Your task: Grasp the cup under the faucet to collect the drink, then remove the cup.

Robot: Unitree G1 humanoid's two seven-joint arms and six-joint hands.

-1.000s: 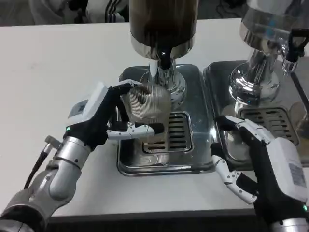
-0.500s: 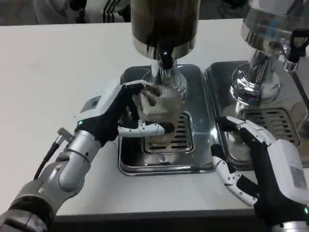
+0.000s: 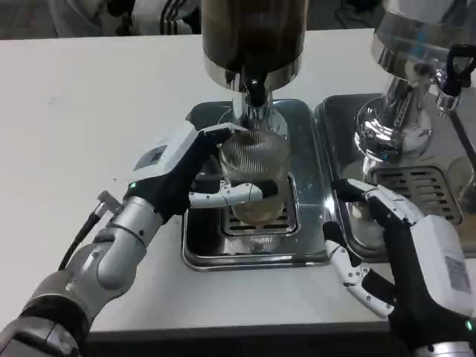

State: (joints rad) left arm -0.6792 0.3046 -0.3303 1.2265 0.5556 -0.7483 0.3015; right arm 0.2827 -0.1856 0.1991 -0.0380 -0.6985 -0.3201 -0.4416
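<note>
L hand (image 3: 190, 175) comes in from lower-left w/ its silver forearm (image 3: 104, 256), white back facing up, fingers wrapped around the cup (image 3: 254, 172): one white finger (image 3: 227, 195) crosses the cup's front low down, others curl over the rim on the L side. So L hand is grasping the cup. Cup is clear ribbed glass/plastic, upright, sitting directly under the faucet (image 3: 255, 93) of the center dispenser (image 3: 253, 37), rim just below the black spout. Cup base is over the slotted grate (image 3: 279, 212) in the steel drip tray (image 3: 245, 256); can't tell if it's touching the grate or lifted slightly. Fill level: something light-tinted seems to sit in the lower part, but unclear thru the ribbing. Center dispenser has a dark tank w/ a chrome band at the bottom. To the R, a second dispenser (image 3: 405, 67) w/ chrome base stands on its own drip tray (image 3: 446, 182), black tap handle (image 3: 455, 71) near the R edge. R hand (image 3: 398, 249) sits low at the R, between the two trays, fingers apart and a little bent, holding nothing; upper fingertips are at the L edge of the R tray, lower one over the edge of the center tray. White table (image 3: 82, 111) under everything, matte, a black cable (image 3: 74, 249) running along the L forearm. Along the top edge beyond the table: dark floor and some black/white striped fabric (image 3: 160, 15), too cropped to ID.
</note>
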